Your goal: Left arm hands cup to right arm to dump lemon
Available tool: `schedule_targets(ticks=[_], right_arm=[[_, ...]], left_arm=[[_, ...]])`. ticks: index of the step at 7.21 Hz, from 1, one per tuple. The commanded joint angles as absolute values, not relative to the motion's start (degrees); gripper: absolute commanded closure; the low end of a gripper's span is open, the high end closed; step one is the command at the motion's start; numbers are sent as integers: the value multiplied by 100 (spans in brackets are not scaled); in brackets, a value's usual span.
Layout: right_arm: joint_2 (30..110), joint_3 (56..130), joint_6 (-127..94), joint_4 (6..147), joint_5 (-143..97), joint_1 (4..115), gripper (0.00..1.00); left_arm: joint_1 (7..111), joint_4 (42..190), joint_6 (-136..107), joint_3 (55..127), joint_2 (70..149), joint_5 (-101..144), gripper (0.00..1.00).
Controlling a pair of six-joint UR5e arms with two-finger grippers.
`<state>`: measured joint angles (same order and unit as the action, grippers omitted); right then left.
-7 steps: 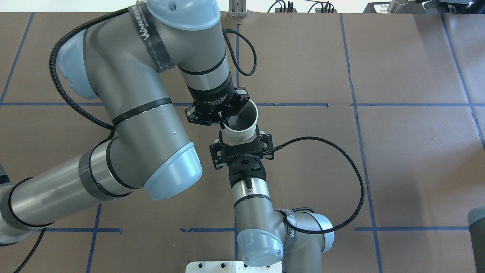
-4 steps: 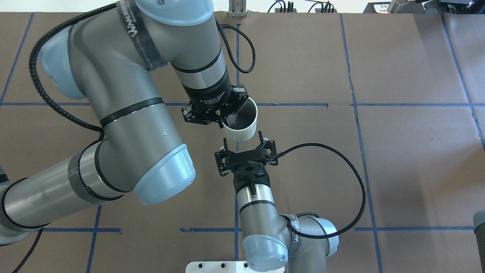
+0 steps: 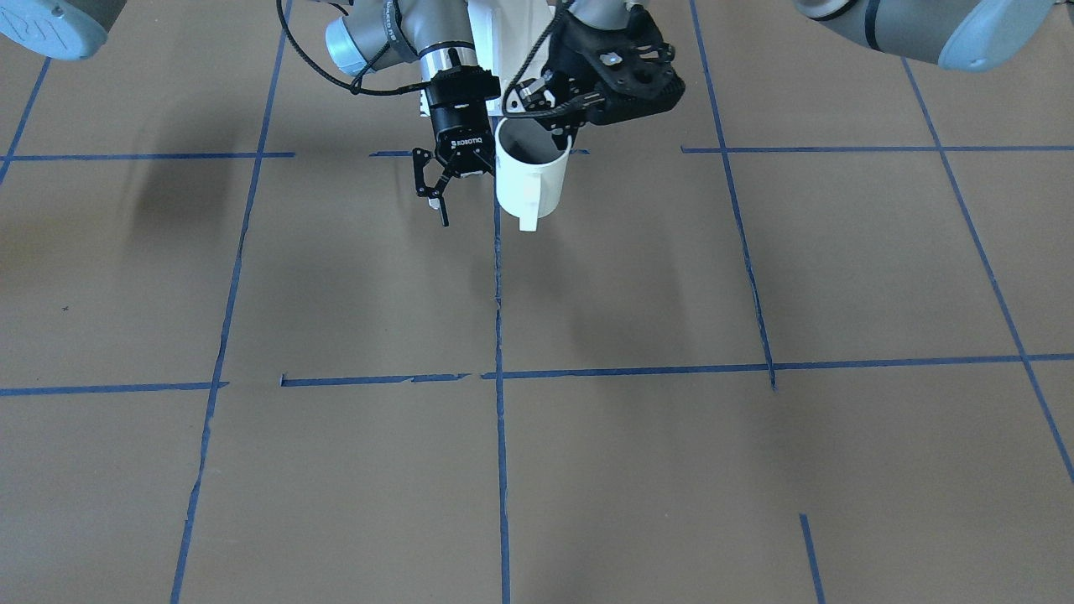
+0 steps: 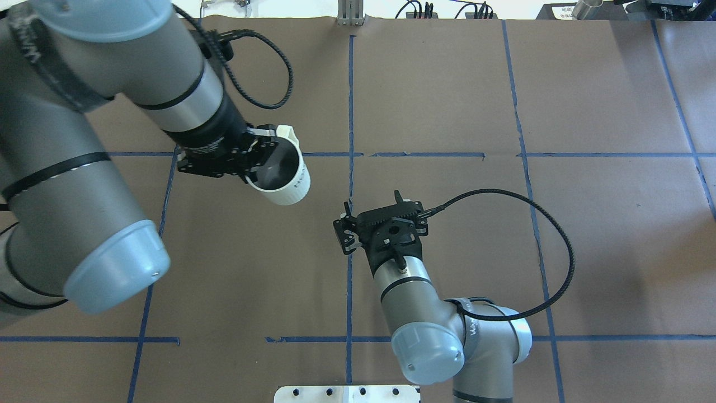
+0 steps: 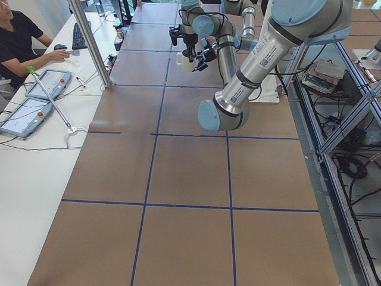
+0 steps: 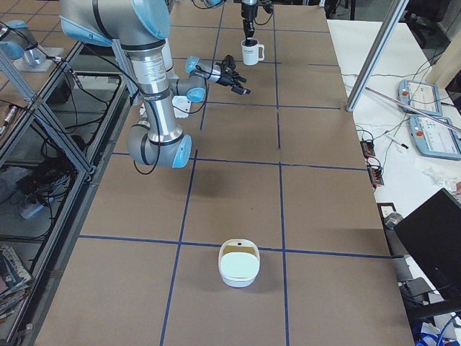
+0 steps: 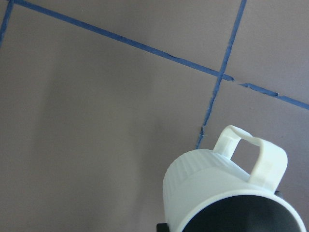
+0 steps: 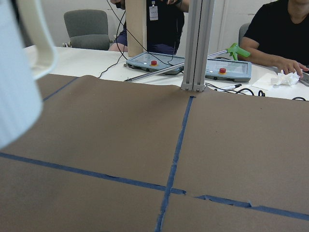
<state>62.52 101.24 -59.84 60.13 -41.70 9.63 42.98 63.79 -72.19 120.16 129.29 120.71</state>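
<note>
While the left end effector [image 4: 251, 166] clenched the rim of the cup [image 4: 282, 182], holding it upright in the air above the tabletop [image 4: 503, 252] with its handle turned away from the robot, the right end effector [image 3: 438, 195] hung nearby, released, its fingers spread. Whether the lemon lay in the cup's dark inside could not be told.

White ribbed cup [image 4: 288, 189] hangs mouth-up, its rim gripped by the left tool [image 4: 254, 163].
</note>
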Motion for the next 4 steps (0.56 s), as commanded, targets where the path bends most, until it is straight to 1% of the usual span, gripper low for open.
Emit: schedule_targets(ticks=[1,3,4], right_arm=[[6818,10659,-5968,6012,-5145,1474,0],[7353,11002,-5881,6047,-6532,2237,0],[7765,11256,-5636,6056,-7174,2607,0]], left_arm=[[4875,6407,-5301,12506,11721,12102,100],[5420,6547,-3821,12428,10876,12120,100],[5545,6557,-3728,12158,10715,12146,100]])
